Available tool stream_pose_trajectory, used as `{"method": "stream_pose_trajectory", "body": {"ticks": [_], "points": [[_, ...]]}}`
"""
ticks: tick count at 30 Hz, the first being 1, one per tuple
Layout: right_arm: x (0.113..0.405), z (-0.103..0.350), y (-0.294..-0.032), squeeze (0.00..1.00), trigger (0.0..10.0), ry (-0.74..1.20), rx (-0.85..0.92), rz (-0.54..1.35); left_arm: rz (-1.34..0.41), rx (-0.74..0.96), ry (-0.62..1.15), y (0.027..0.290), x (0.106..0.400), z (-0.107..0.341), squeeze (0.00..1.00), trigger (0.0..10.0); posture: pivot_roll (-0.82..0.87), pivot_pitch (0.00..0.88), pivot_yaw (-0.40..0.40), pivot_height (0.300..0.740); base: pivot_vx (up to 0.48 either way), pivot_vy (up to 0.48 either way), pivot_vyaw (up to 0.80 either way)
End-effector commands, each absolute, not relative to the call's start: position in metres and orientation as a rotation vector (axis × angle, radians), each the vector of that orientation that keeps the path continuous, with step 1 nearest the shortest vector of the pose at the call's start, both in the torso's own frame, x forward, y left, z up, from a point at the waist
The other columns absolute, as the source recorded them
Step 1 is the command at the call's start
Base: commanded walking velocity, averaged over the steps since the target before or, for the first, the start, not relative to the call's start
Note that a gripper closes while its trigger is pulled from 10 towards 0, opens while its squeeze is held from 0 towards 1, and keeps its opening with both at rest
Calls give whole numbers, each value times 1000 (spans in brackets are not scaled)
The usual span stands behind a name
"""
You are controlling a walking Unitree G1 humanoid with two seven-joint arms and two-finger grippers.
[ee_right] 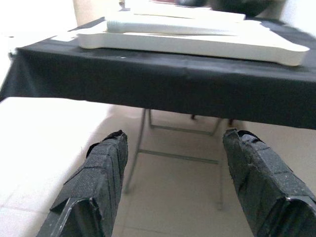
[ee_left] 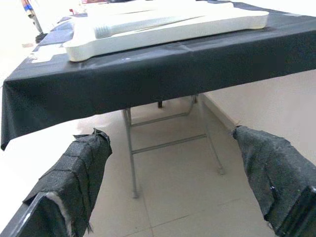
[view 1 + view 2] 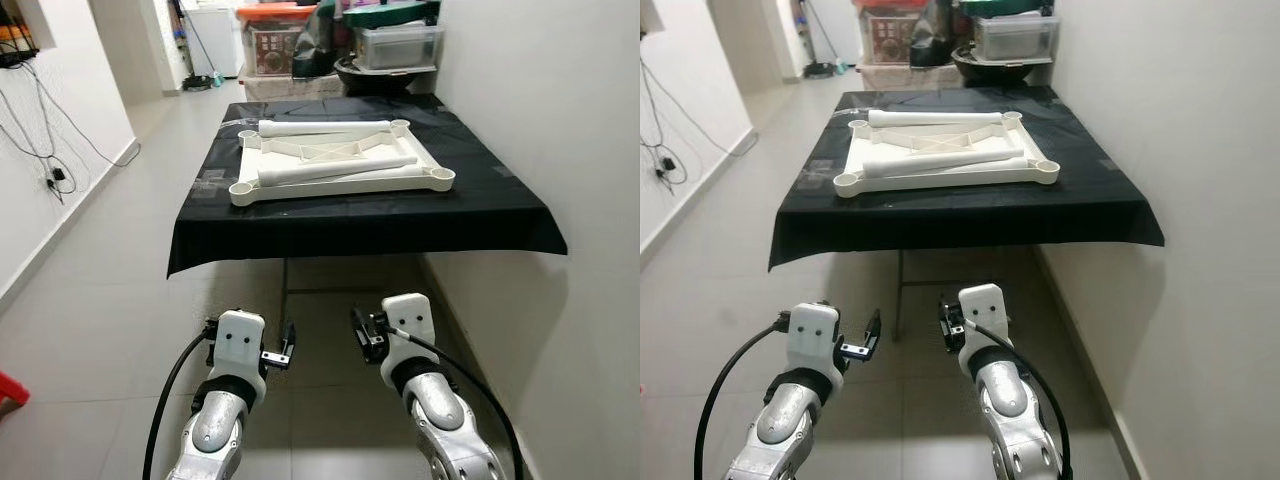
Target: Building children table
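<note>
White tabletop [image 3: 340, 178] lies underside-up on the black cloth [image 3: 360, 215], two legs [image 3: 335, 168] resting across it, likely staged for screwing in; left gripper [image 3: 287, 350] and right gripper [image 3: 357, 330], both spread and empty, hang in front of the cloth's front edge.

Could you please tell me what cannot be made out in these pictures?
- Tabletop underside details: too small in the eye views.
- Far legs: washed out in the wrist views.
- Stand top: hidden by the black cloth.
- Bins contents: hidden by the lids and walls.
</note>
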State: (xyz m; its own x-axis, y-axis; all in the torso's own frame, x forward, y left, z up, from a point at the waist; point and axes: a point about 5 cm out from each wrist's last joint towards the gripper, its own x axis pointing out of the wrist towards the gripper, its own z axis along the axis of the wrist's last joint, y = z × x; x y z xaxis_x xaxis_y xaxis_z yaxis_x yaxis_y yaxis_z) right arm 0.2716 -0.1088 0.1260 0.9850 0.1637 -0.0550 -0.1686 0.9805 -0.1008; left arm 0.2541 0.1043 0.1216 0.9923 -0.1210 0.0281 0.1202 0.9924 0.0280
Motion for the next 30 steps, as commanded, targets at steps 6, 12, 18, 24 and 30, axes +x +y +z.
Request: {"method": "stream_pose_trajectory", "body": {"ticks": [6,12,18,24,30], "points": [[270,126,-105,0,10000,43,-100,193,-116,32,-32,105,253,121,0,10000,101,0,-5,740,313,0,0],[271,127,-101,0,10000,39,-122,213,-121,34,-33,104,254,122,0,10000,102,0,-7,740,344,0,0],[273,127,-98,0,10000,38,-113,238,-126,41,-45,104,257,124,0,10000,108,0,-8,740,374,0,346],[275,128,-101,0,10000,33,-98,220,-129,45,-48,104,258,125,0,10000,110,0,-7,740,398,0,0],[276,129,-101,0,10000,29,-101,220,-134,46,-47,103,259,125,0,10000,107,0,-3,740,400,0,0]]}}
